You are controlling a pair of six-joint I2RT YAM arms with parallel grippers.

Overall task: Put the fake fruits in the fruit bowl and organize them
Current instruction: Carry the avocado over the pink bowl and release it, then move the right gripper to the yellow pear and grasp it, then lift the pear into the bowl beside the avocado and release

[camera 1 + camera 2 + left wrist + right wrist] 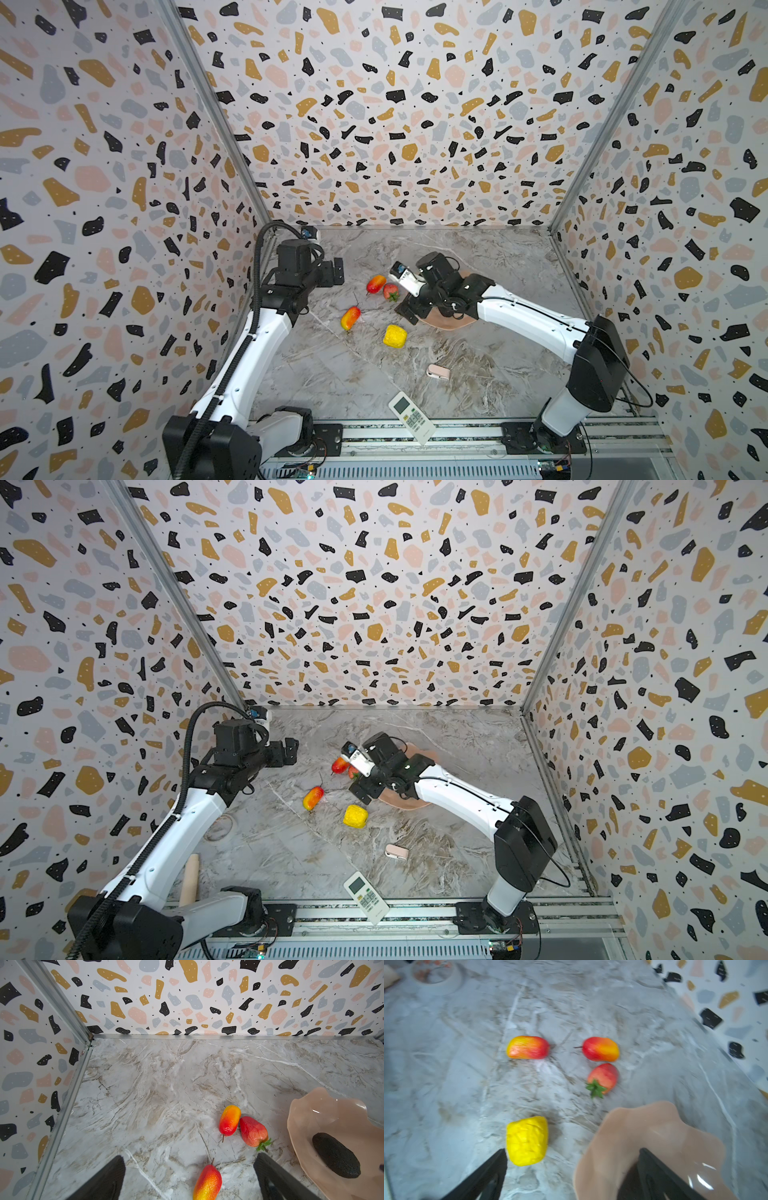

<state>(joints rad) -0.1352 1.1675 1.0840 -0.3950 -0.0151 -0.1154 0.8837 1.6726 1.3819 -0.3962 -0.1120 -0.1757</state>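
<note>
Five fruit pieces, each placed against the fruit bowl [332, 1118]: a wide, shallow, glossy pale pink dish with a wavy petal-like rim. It stands on the grey-veined, marble-look surface [332, 374] and in both top views lies mostly hidden under the right arm. Avocado [336, 1155]: blackish, rough-skinned oval, lying inside the bowl. Strawberry [603, 1078]: red, matte, with a green leaf crown, on the surface just beside the bowl's rim. First mango [601, 1049]: smooth red-to-yellow oval with a thin stem, just beyond the strawberry from the bowl. Second mango [528, 1047]: same make, farther from the bowl. Yellow fruit [526, 1140]: blocky, with a bumpy scored skin, near the bowl's rim and apart from it. Pink gadget [438, 372]: small rounded rectangle, well apart from the bowl. White remote [412, 417]: slab with a screen and button rows, lettering too small to read, farther from the bowl than the gadget. Right tool [573, 1150]: black fingers spread wide, one over the bowl's rim, the other over the surface beside the yellow fruit; the arm stretches low across the bowl, wrist bent down. Left tool [190, 1157]: fingers spread wide, held above the surface apart from the bowl, over the second mango, elbow raised.
</note>
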